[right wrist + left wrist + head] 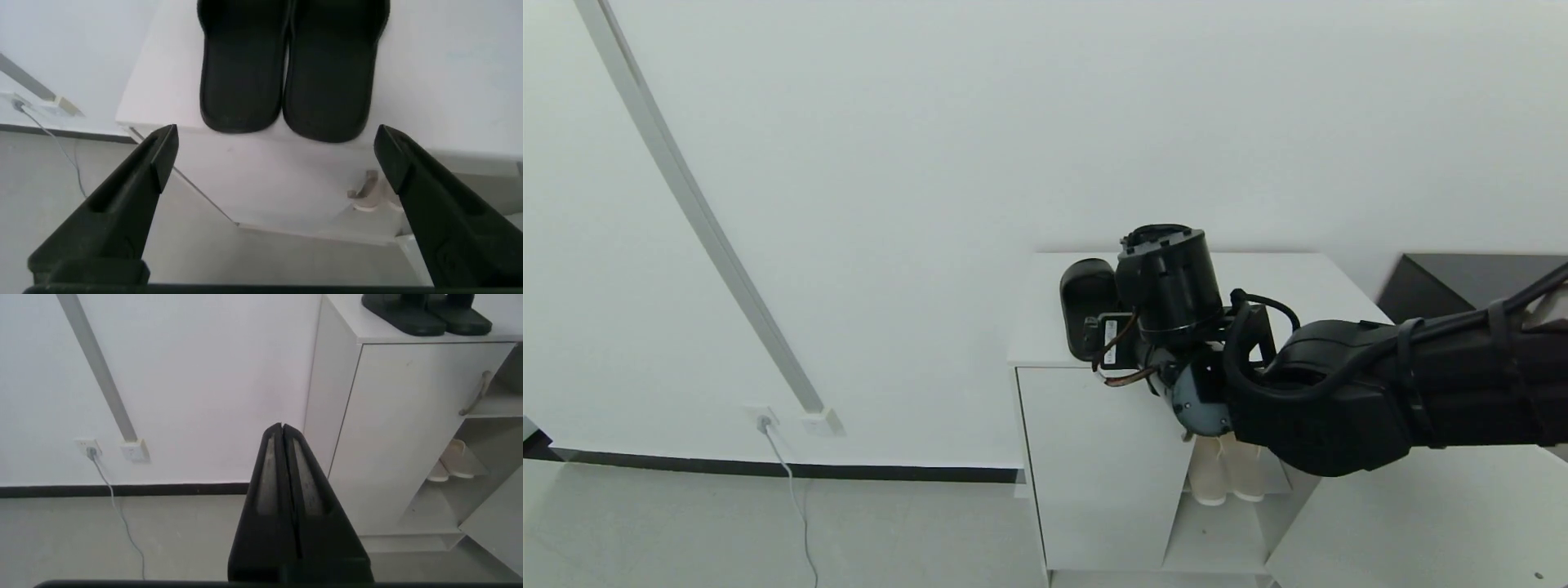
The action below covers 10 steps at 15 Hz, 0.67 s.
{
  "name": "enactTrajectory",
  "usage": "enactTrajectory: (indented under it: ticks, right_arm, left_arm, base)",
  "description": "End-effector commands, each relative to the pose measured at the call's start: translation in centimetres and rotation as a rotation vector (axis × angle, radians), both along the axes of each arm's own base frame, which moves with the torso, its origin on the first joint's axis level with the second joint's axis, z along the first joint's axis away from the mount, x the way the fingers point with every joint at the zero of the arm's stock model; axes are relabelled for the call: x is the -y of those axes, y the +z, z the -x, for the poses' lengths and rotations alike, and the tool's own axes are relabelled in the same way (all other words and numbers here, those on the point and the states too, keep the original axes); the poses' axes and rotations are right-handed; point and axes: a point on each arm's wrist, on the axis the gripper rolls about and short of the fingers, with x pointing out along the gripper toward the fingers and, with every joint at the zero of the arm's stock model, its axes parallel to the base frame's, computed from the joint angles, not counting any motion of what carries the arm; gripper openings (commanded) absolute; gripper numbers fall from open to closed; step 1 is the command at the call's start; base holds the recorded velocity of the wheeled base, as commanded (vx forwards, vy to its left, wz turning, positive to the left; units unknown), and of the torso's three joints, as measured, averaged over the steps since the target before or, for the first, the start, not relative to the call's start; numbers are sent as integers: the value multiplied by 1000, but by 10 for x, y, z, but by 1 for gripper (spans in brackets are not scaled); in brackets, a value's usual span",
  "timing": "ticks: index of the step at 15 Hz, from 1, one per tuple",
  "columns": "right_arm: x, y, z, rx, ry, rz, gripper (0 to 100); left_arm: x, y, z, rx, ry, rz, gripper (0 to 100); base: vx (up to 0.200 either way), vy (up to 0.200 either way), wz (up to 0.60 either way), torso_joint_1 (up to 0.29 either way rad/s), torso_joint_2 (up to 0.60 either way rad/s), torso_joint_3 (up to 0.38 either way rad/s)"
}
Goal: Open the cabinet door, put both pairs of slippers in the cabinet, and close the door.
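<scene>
A pair of black slippers (294, 65) lies side by side on top of the white cabinet (458, 90). My right gripper (278, 151) hovers open just in front of their heels, one finger on each side and nothing between them. In the head view my right wrist (1168, 286) covers most of the black slippers (1086, 306). A pair of white slippers (1225, 478) stands inside the cabinet on a shelf, behind the open right door (1380, 523). My left gripper (282, 429) is shut and empty, low and well left of the cabinet (392, 441), where the white slippers (453, 461) show inside.
The cabinet's left door (1103, 465) is closed, its handle (476, 392) at the inner edge. A white wall stands behind, with a slanted conduit (686, 196) and a socket with a cable (768, 425). Bare grey floor (768, 531) lies left of the cabinet. A dark object (1462, 282) sits at right.
</scene>
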Motion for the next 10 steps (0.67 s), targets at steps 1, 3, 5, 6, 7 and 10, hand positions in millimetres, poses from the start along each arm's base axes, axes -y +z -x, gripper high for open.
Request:
enactTrajectory:
  ticks: [1, 3, 5, 6, 7, 10]
  right_arm:
    - [-2, -7, -3, -11, -1, 12, 100]
    - [-4, -14, -6, -18, -4, 20, 100]
    - [-7, -25, -10, -35, -6, 36, 100]
    - [-9, -32, -13, -46, -9, 48, 100]
    - [-10, -38, -20, -39, -18, 47, 100]
    - [-13, -57, -43, 18, -22, 66, 100]
  left_arm:
    - [0, 0, 0, -1, 0, 0, 0]
    - [0, 0, 0, -1, 0, 0, 0]
    - [0, 0, 0, -1, 0, 0, 0]
    - [0, 0, 0, -1, 0, 0, 0]
    - [0, 0, 0, -1, 1, 0, 0]
    - [0, 0, 0, -1, 3, 0, 0]
  base:
    - [200, 0, 0, 17, 2, 2]
    - [200, 0, 0, 17, 2, -2]
    - [200, 0, 0, 5, -2, 0]
    - [200, 0, 0, -2, 2, -2]
    - [0, 0, 0, 0, 0, 0]
    - [0, 0, 0, 0, 0, 0]
